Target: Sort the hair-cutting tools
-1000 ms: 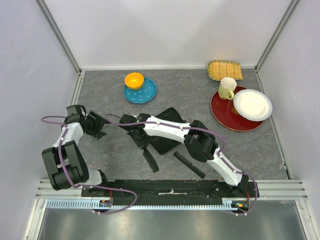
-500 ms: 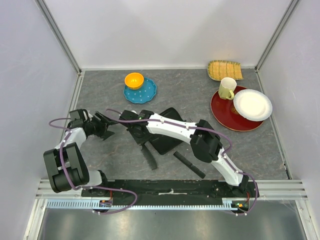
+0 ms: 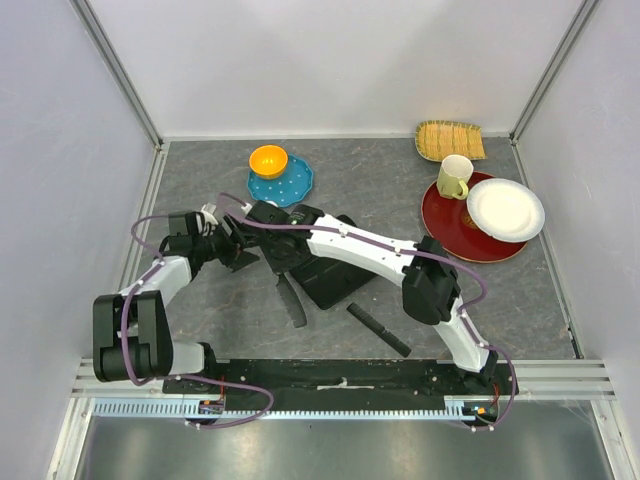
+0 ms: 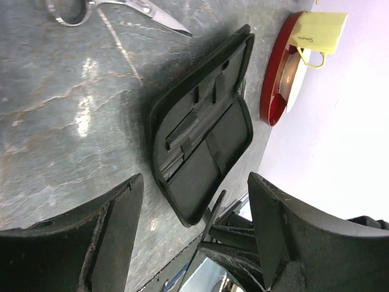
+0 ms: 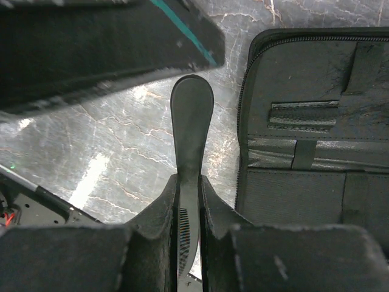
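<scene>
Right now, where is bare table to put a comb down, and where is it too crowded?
Bare table lies at the far middle, between the blue dotted plate and the red plate. More lies near right, between the loose comb and the right wall. Centre left is crowded: the left tool and the right tool meet beside the open black case.

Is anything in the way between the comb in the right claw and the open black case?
Nothing visible: the comb in the right claw is held beside the case, with only bare table between.
</scene>
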You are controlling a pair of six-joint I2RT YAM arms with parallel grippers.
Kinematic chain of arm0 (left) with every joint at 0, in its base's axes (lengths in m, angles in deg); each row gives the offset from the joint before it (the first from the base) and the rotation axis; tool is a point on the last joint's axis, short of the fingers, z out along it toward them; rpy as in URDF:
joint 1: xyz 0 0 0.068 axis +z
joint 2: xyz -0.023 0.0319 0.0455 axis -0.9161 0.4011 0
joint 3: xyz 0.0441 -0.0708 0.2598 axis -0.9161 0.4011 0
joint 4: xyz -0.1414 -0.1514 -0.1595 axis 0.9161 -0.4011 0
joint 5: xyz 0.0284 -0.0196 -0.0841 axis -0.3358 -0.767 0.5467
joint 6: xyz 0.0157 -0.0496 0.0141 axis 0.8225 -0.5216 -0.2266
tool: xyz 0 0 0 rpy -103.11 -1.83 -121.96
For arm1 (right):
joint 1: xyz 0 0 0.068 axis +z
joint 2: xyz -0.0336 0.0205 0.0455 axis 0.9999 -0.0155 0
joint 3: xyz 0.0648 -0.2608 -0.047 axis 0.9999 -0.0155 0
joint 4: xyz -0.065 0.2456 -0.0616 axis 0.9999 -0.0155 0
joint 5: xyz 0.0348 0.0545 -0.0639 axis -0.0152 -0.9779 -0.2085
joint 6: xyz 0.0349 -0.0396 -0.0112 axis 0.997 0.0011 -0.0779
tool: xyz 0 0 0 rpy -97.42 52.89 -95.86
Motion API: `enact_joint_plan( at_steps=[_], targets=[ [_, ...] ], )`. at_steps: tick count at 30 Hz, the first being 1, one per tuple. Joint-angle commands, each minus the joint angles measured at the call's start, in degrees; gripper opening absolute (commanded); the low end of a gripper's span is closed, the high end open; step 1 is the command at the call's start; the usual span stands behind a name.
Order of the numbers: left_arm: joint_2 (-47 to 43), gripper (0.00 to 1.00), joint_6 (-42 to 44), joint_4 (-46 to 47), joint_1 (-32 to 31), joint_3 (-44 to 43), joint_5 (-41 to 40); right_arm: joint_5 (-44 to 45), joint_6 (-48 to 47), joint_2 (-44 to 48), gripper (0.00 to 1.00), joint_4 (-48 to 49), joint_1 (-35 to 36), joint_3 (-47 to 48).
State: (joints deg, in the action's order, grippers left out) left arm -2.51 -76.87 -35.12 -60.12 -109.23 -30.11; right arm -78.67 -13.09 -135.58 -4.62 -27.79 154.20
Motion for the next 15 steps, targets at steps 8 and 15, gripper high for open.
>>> enact_joint_plan(
  at_steps=[8, 15],
  targets=[
    [-2.9, 0.63, -4.1, 12.1, -9.0, 2.1, 3.0, -3.0, 2.4, 5.9, 0.15, 4.2, -1.6, 0.8],
    [-3.9, 0.02, -2.7, 11.5, -10.7, 2.5, 2.1, -4.2, 3.3, 7.1, 0.15, 6.6, -2.7, -1.9]
  ],
)
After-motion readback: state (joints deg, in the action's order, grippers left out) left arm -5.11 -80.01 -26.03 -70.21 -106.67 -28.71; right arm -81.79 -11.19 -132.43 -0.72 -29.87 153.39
